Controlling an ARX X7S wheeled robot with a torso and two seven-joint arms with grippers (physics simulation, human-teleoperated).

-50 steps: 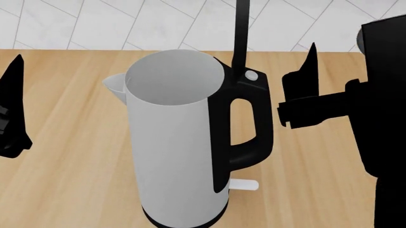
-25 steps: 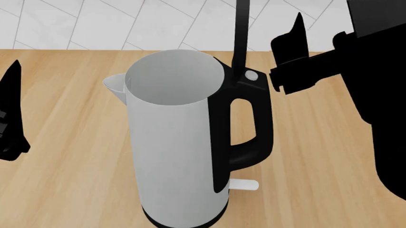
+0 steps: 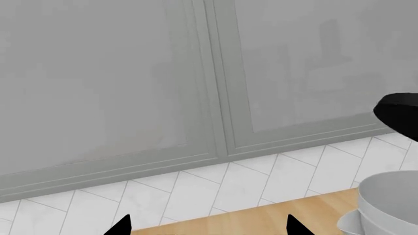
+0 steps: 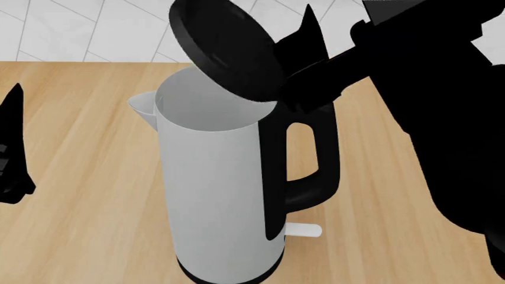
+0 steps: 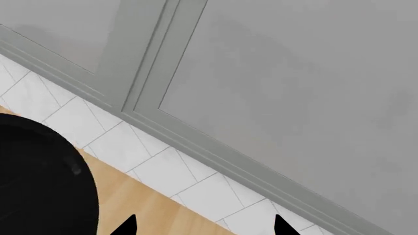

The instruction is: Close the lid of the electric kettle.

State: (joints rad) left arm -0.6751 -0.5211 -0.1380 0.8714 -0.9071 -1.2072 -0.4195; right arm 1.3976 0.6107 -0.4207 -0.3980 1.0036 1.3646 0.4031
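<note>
The white electric kettle [image 4: 213,177] stands upright on the wooden counter, spout to the left, black handle [image 4: 316,160] to the right. Its black lid [image 4: 225,47] is tilted at a slant over the open mouth, partly lowered. My right gripper [image 4: 316,50] is right behind the lid, against its back, at the hinge side. In the right wrist view the right gripper [image 5: 203,227] is open and empty, with the lid [image 5: 39,186] beside it. My left gripper [image 4: 14,148] hangs left of the kettle, apart from it. In the left wrist view the left gripper [image 3: 206,227] is open and empty, with the kettle rim [image 3: 392,200] and lid [image 3: 400,115] at the edge.
The wooden counter [image 4: 87,225] runs back to a white herringbone-tiled wall [image 4: 94,29]. Grey cabinet panels [image 3: 196,73] are above the tiles. My right arm [image 4: 450,130] fills the right side of the head view.
The lid has swung from upright down to a slant over the mouth. My right gripper has moved up and left, behind the lid. The left gripper has barely moved.
</note>
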